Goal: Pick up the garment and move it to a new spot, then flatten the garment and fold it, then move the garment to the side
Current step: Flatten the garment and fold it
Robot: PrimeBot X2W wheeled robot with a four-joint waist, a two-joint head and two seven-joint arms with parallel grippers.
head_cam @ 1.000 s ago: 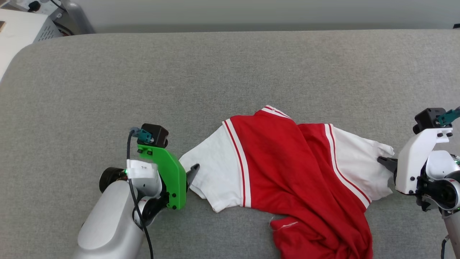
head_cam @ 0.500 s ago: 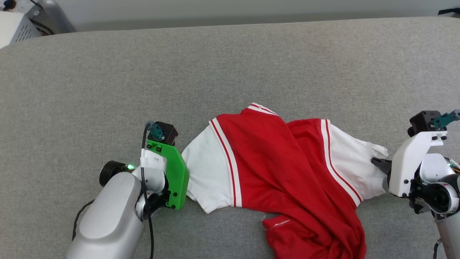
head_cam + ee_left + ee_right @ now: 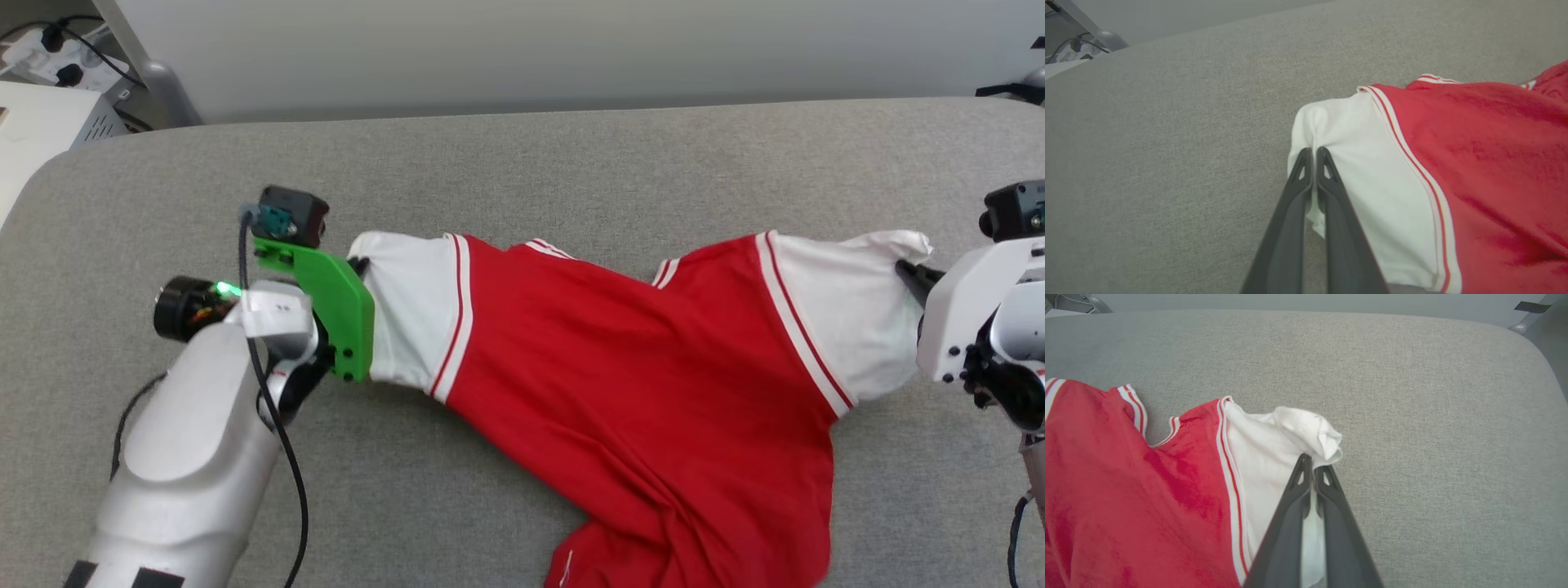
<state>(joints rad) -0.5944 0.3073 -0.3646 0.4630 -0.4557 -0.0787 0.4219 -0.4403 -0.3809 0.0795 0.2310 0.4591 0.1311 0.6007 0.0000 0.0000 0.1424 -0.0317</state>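
Red cloth runs crosswise: the garment (image 3: 637,359) is spread across the grey padded surface (image 3: 522,163) with its long axis running left to right and its hem trailing towards the robot. The left gripper (image 3: 1314,153) is clenched on the edge of one white sleeve (image 3: 1355,171), and the right gripper (image 3: 1312,459) is pinched on the bunched tip of the other, so the shirt body lies inward from each. Carrying it to a new spot likely needs both grippers moving together.
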